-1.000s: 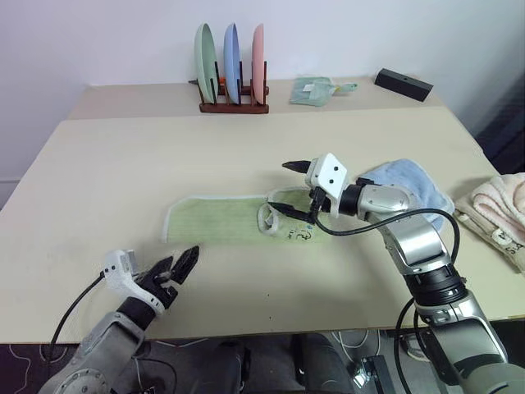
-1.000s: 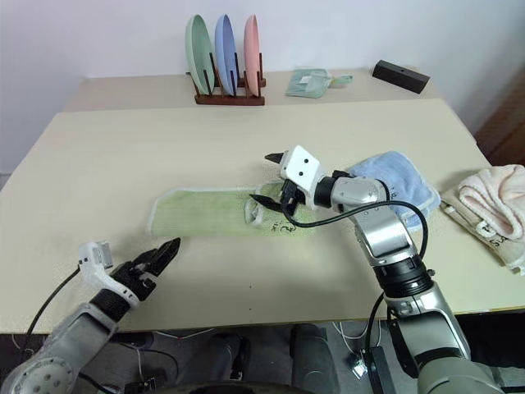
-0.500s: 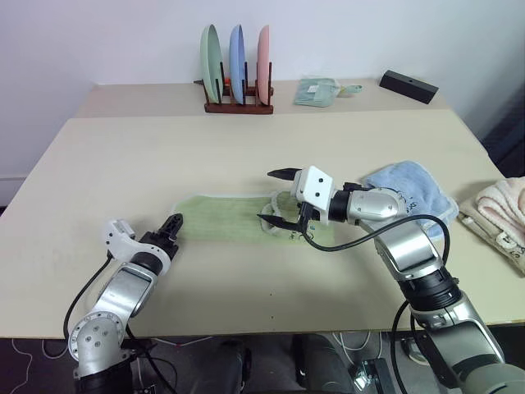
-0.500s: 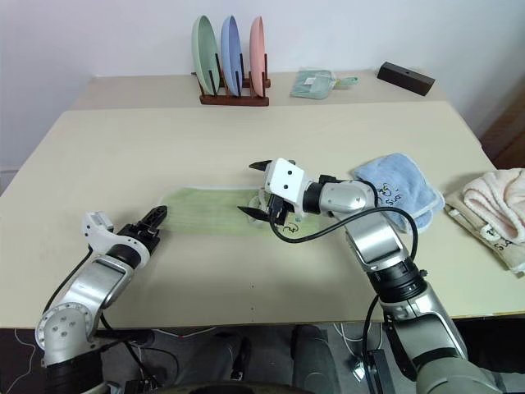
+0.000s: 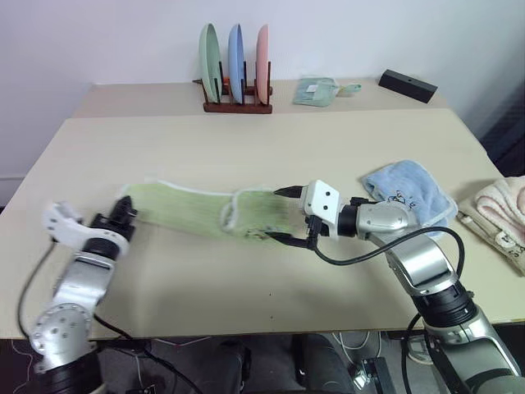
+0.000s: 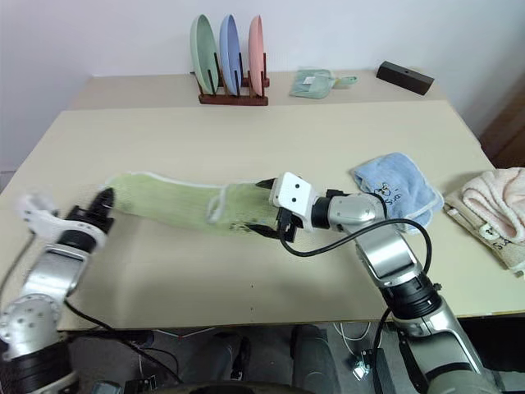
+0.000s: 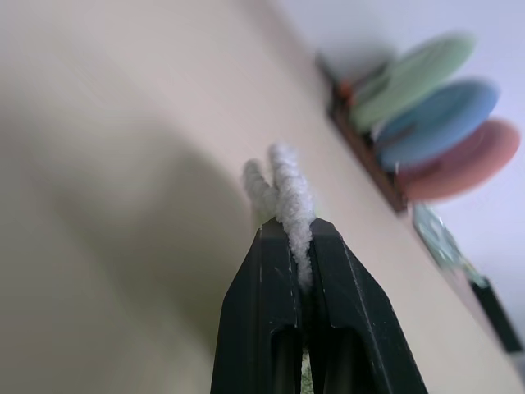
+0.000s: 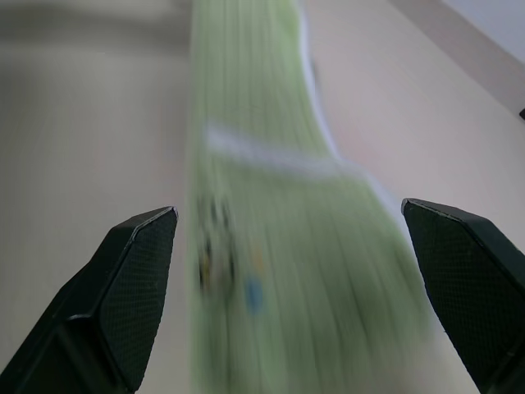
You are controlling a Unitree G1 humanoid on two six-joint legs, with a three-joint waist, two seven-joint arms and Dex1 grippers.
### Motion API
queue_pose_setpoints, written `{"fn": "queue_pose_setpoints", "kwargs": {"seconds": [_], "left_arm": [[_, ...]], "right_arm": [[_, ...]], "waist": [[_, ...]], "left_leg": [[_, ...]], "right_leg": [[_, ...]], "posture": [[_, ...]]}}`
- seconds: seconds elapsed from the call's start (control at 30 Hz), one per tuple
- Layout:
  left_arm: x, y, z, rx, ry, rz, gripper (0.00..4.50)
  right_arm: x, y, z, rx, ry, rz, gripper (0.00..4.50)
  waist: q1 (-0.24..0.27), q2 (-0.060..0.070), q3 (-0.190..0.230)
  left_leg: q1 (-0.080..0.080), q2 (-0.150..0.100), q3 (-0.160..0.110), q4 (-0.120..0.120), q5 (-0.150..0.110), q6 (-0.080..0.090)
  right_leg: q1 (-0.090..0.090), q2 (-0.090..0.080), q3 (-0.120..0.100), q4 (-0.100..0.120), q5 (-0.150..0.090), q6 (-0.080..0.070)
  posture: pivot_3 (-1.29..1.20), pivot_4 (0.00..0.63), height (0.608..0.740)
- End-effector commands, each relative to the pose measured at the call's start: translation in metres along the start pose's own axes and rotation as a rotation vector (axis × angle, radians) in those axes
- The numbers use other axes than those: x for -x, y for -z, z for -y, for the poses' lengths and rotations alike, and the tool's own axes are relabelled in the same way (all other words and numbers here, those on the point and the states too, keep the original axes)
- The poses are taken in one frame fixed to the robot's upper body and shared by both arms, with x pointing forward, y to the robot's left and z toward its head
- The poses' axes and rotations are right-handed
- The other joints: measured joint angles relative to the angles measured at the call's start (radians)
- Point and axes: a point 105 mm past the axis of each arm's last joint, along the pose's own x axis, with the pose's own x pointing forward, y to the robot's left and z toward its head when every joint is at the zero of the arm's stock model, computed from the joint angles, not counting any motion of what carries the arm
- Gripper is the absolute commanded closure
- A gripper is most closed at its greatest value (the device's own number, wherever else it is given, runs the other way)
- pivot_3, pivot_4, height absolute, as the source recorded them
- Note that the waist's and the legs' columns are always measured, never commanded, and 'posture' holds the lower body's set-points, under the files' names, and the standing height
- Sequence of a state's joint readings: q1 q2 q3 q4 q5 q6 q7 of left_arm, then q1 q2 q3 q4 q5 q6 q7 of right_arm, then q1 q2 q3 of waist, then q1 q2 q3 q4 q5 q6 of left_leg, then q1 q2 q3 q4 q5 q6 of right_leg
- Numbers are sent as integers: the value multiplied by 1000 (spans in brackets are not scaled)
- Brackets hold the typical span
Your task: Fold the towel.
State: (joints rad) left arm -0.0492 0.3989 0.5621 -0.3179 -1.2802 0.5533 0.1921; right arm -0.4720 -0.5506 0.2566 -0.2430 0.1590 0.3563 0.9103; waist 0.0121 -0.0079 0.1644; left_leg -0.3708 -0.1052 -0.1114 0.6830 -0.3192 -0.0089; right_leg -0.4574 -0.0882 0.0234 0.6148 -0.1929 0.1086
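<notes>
the green towel is stretched lengthwise across the front part of the table, running from the left gripper to the right gripper. its left end is lifted off the table and is clamped between the closed fingers of the left gripper, with the white edge seen poking out past the fingertips in the left wrist view. a folded-over flap with a white edge is seen near the middle of the towel. the right gripper is held with its jaws spread wide at the towel's right end, one finger by the cloth's far edge and one by its near edge; nothing is pinched by it. a blue towel is bunched just beyond the right arm, and a pink towel is laid at the table's right edge, well apart from the green one. at the far side, three plates are stood upright in a wooden rack, with a small green packet and a black box to the right of them.
</notes>
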Motion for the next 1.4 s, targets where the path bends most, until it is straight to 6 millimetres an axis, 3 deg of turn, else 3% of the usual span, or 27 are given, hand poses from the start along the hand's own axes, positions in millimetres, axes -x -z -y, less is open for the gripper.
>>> {"fn": "queue_pose_setpoints", "kwargs": {"seconds": [0.03, 0.13, 0.23, 0.4, 0.57, 0.77, 0.83, 0.87, 0.9, 0.97, 1.1, 1.17, 1.3, 1.4], "left_arm": [[2, -9, 31, -151, 181, -13, 4488], [2, 2, 57, -252, 322, -89, 4488], [9, 39, 103, -435, 572, -254, 4488], [21, 89, 142, -607, 841, -438, 4488], [26, 136, 145, -748, 959, -618, 4488], [15, 154, 133, -796, 934, -666, 4488], [15, 156, 134, -775, 940, -672, 4488], [15, 155, 134, -754, 943, -672, 4016], [16, 154, 135, -733, 951, -670, 3851], [18, 150, 138, -705, 969, -661, 3094], [21, 135, 140, -651, 967, -627, 1088], [22, 117, 138, -608, 956, -581, 123], [17, 81, 124, -566, 861, -474, 123], [-1, 53, 102, -595, 685, -342, 984]], "right_arm": [[3, -9, 5, 41, 23, 30, 0], [3, -8, 6, 36, 32, 29, 0], [3, -4, 6, 30, 34, 22, 0], [5, 2, 7, 23, 46, 8, 0], [9, 7, 6, 18, 67, -7, 0], [14, 12, 5, 11, 91, -26, 0], [15, 14, 5, 11, 94, -31, 0], [15, 14, 5, 11, 95, -32, 0], [15, 15, 5, 11, 95, -34, 0], [15, 16, 5, 12, 96, -37, 0], [15, 16, 7, 17, 97, -41, 0], [15, 16, 9, 22, 101, -41, 0], [17, 13, 16, 22, 118, -34, 0], [15, 1, 22, -35, 134, 38, 800]], "waist": [[2, 0, 0], [1, 0, 0], [1, -1, 0], [-5, 0, 0], [-6, 0, 0], [-6, 0, 1], [-5, 0, 1], [-4, 0, 1], [-4, 0, 1], [-3, 0, 1], [-5, 0, 1], [-6, 0, 1], [-7, 0, 1], [-3, 0, 1]], "left_leg": [[0, 0, 0, 0, 0, 0], [-1, 0, 0, 0, 0, 0], [-1, 0, -1, 0, 0, 0], [-1, 0, 0, 0, 0, 0], [-1, 0, 0, -1, 0, 0], [-1, 0, 0, -1, 0, 0], [-1, 0, 0, -1, 0, 0], [-1, 0, 0, -1, 0, 0], [-2, 0, 0, -1, 0, 0], [-2, 0, 0, -1, 0, 0], [-2, 0, 0, -1, 0, 0], [-2, 0, 0, -1, 0, 0], [-2, 0, 0, -1, 0, 0], [-1, 0, 0, 0, 0, 0]], "right_leg": [[0, 0, 0, 0, 0, 0], [0, 0, 0, 0, 0, 0], [0, 0, 0, 0, 0, 0], [-1, 0, 0, 0, 0, 0], [-1, 0, 0, 0, 0, 0], [-2, 0, 0, 0, 0, 0], [-2, 0, 0, 0, 0, 0], [-2, 0, 0, 0, 0, 0], [-2, 0, 0, 0, 0, 0], [-2, 0, 0, 0, 0, 0], [-2, 0, 0, 0, 0, 0], [-2, 0, 0, 0, 0, 0], [-2, 0, 0, 0, 0, 0], [-2, 0, 0, 0, 0, 0]], "posture": [[0, 150, 721], [0, 150, 721], [0, 150, 721], [0, 150, 721], [0, 150, 721], [0, 150, 721], [0, 150, 721], [0, 150, 721], [0, 150, 721], [0, 150, 721], [0, 150, 721], [0, 150, 721], [0, 150, 721], [0, 150, 721]]}}
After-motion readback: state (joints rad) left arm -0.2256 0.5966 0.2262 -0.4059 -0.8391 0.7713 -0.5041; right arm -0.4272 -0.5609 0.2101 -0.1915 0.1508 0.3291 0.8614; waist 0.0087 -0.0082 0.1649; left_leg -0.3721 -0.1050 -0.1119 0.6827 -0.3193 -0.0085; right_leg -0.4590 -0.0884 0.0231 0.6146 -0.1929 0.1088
